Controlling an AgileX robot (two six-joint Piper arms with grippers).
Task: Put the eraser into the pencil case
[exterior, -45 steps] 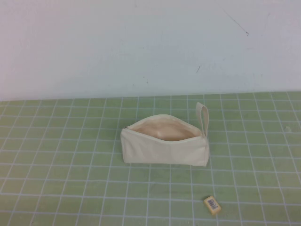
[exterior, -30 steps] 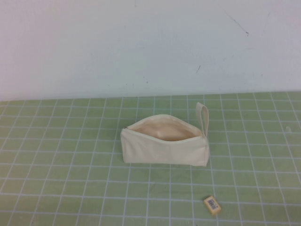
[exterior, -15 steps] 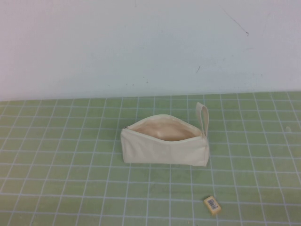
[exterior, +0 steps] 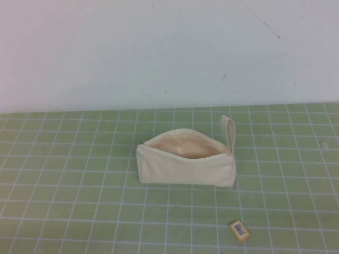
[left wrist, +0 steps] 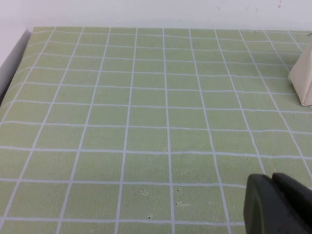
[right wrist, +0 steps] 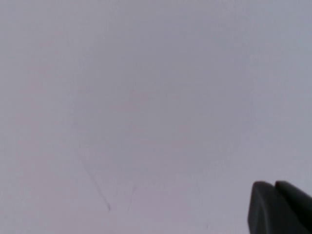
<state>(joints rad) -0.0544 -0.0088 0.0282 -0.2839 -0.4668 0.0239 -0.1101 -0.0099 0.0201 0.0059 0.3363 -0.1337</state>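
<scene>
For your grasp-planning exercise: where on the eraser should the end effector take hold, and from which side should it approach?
Probably from straight above, pinching the eraser across its two long side faces. It lies flat on the mat, label up, skewed to the grid, clear of the pencil case. Both the left end effector and the right end effector are away from it.

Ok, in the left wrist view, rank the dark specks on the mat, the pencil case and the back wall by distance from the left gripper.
1. Dark specks: on the mat just ahead of the left gripper.
2. Pencil case: farther along the mat, only its end in view.
3. Back wall: beyond the mat's far edge.
The right gripper faces only a blank surface.
</scene>
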